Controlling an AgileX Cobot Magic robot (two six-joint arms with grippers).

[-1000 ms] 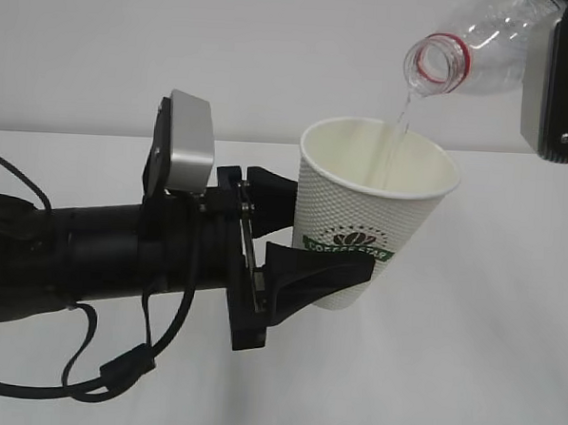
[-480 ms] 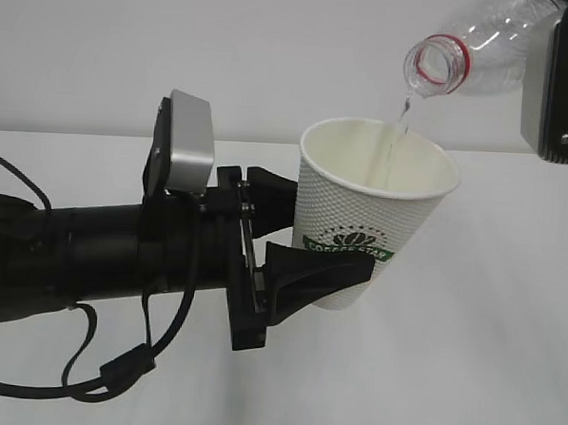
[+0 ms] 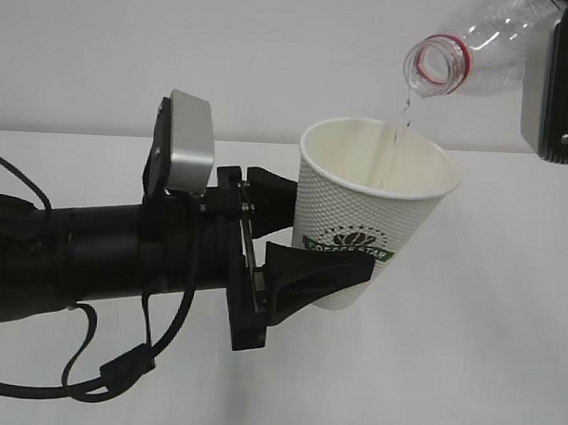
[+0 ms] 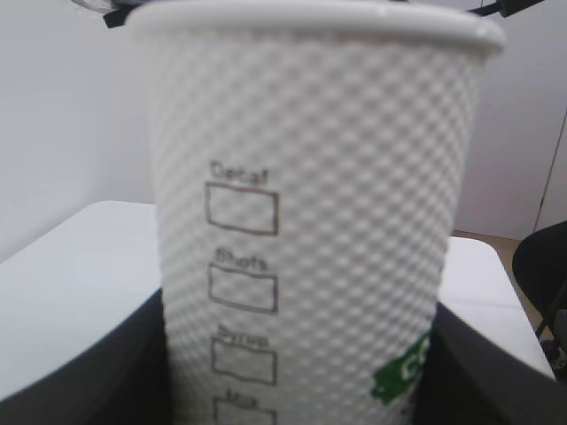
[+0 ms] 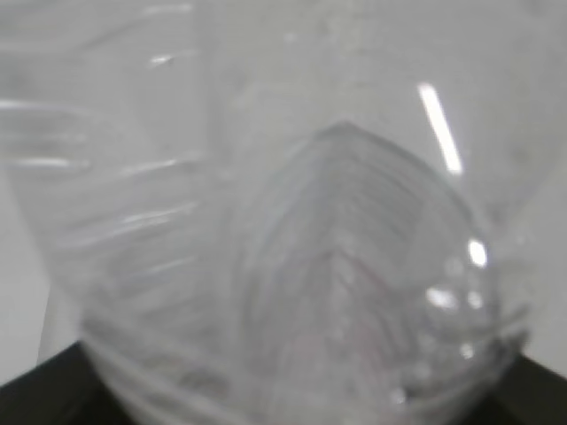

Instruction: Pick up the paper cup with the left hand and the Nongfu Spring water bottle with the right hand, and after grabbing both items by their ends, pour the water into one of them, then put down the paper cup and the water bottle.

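The left hand [image 3: 306,237] clamps the paper cup [image 3: 370,212] low, rim clear under the tilted Nongfu Spring water bottle [image 3: 473,51], which the right hand [image 3: 557,84] grips so the water [image 3: 400,123] falls inside.

Left arm [image 3: 91,255] horizontal, pincer [image 3: 306,237] clamped; right pincer [image 3: 558,79] high, gripping.

Bottle [image 3: 469,51] mouth above cup [image 3: 370,207], up right.
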